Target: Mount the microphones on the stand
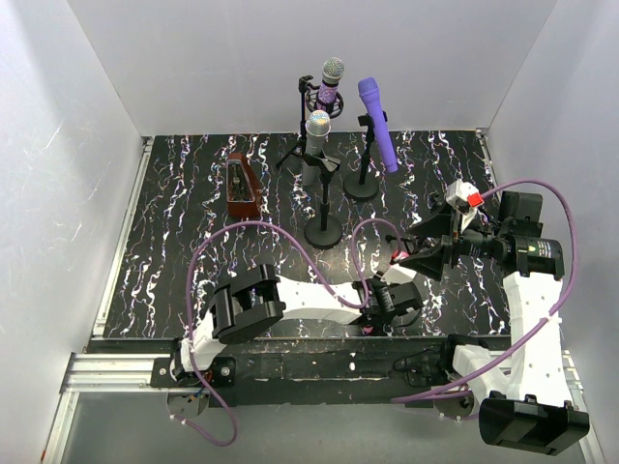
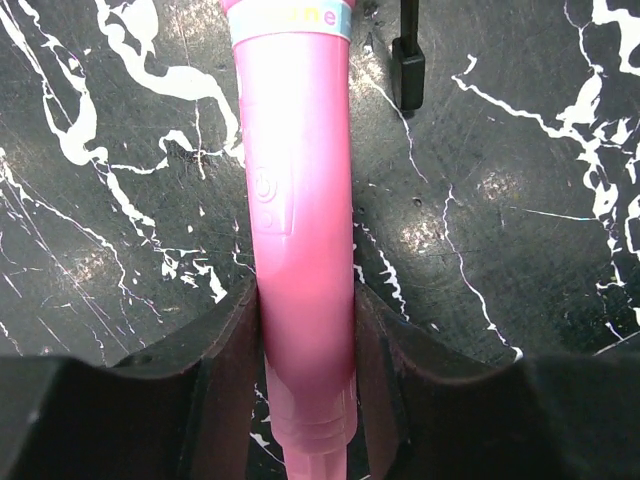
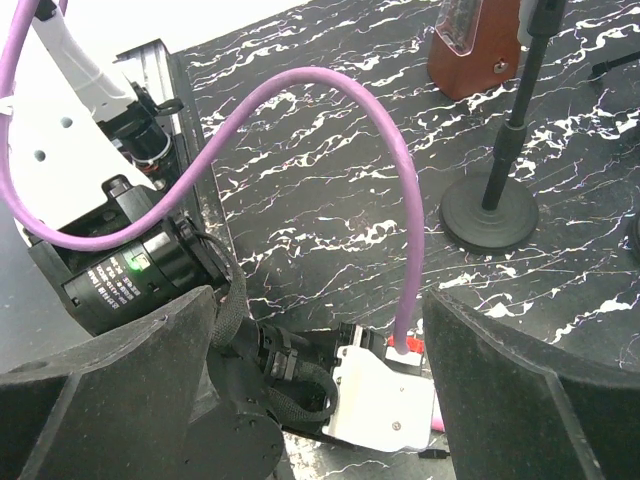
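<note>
In the left wrist view the pink microphone lies on the black marbled table, and my left gripper is shut on its lower handle with both jaws against its sides. My right gripper hangs open just above the left wrist, nothing between its fingers; a sliver of the pink microphone shows below it. At the back, the glittery purple microphone, the silver-grey microphone and the violet microphone sit in their stands.
A dark red wedge-shaped box stands at the back left. Round stand bases and a tripod sit mid-back. A purple cable loops over the left arm. A small black piece lies beside the pink microphone's head.
</note>
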You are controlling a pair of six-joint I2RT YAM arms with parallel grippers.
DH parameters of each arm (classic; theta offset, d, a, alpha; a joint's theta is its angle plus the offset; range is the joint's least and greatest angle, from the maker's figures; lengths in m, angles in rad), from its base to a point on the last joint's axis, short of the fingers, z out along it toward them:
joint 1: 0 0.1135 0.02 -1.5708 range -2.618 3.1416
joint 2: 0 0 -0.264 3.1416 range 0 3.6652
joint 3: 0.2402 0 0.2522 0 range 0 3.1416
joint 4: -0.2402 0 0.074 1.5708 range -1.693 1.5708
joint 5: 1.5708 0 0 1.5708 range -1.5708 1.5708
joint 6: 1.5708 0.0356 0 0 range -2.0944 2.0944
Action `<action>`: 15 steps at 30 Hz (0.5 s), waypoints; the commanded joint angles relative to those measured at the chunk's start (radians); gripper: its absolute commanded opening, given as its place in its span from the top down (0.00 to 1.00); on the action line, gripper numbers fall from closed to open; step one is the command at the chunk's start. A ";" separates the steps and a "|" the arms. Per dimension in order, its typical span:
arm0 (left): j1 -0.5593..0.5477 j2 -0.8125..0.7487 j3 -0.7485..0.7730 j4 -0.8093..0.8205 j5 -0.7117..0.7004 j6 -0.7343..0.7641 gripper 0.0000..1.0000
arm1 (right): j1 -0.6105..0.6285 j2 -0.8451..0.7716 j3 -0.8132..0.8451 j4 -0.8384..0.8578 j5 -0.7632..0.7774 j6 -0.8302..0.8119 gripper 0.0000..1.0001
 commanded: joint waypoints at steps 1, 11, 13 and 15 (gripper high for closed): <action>0.013 -0.057 -0.046 -0.021 0.013 -0.017 0.95 | -0.004 -0.015 -0.006 0.021 -0.025 0.006 0.09; 0.008 -0.463 -0.420 0.224 0.119 0.052 1.00 | -0.005 -0.012 0.017 -0.008 -0.011 -0.011 0.09; 0.008 -0.571 -0.508 0.289 0.148 0.082 1.00 | -0.004 -0.009 0.027 -0.022 -0.007 -0.018 0.09; 0.007 -0.676 -0.581 0.329 0.165 0.114 1.00 | -0.004 -0.001 0.046 -0.057 -0.008 -0.043 0.09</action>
